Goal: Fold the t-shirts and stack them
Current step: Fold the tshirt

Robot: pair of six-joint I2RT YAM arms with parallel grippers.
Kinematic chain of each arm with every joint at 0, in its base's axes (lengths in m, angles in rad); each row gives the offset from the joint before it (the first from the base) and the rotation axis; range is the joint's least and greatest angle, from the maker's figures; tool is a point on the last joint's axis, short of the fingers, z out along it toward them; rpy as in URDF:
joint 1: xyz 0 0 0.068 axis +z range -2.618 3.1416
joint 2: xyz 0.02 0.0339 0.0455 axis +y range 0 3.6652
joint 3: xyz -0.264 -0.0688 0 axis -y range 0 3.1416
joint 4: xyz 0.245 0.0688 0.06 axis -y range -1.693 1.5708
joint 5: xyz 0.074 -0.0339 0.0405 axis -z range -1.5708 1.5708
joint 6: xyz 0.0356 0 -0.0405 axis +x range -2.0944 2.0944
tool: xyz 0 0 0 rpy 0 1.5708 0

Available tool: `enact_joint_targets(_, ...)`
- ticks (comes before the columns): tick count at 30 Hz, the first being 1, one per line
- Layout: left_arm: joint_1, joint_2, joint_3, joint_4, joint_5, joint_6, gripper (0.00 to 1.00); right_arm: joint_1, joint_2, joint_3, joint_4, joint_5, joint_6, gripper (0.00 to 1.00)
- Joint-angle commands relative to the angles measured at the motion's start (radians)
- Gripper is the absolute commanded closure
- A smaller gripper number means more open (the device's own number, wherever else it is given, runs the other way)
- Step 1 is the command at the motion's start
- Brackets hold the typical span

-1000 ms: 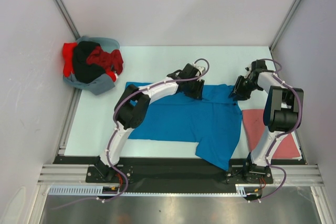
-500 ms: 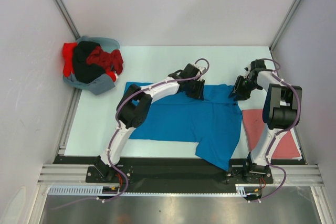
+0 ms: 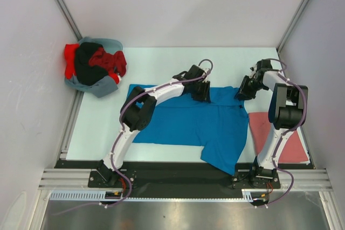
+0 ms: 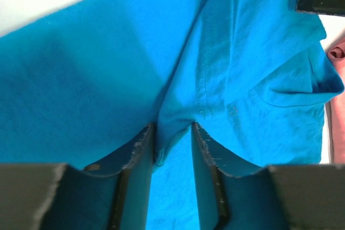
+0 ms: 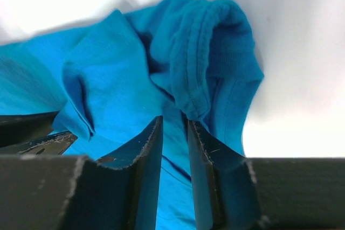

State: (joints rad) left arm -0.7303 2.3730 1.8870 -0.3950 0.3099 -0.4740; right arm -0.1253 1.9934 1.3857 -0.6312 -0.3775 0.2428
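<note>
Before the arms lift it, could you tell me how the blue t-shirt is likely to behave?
Probably floppy: the blue t-shirt puckers into a soft ridge between the left end effector's fingers. It will likely sag and drape from wherever it is gripped, since its collar bunches and rolls. It looks thin, so probably light.

left arm point(image 3: 161, 92) and right arm point(image 3: 268, 152) are white, with black joints point(image 3: 139, 112), mauve cables point(image 3: 206, 63), scuffed dark fingers point(image 4: 135, 181).
</note>
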Motion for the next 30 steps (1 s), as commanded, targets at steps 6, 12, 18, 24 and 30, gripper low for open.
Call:
enact_joint_targets(6,0.040,0.022,0.032,-0.004,0.050,-0.087,0.70,0.010,0.019,0.058,0.010,-0.043,0.007,0.90)
enact_joint_targets(12,0.049,0.011,0.029,0.002,0.080,-0.107,0.77,0.000,-0.048,0.013,-0.021,-0.031,0.039,1.00)
enact_joint_targets(18,0.057,0.005,0.001,0.016,0.129,-0.144,0.85,-0.013,-0.137,-0.073,-0.032,-0.017,0.043,1.00)
enact_joint_targets(24,0.071,-0.012,-0.046,0.028,0.161,-0.166,0.89,-0.037,-0.205,-0.154,-0.036,-0.011,0.023,1.00)
enact_joint_targets(30,0.091,-0.043,-0.118,0.068,0.211,-0.192,0.90,-0.048,-0.199,-0.185,-0.036,-0.001,0.004,1.00)
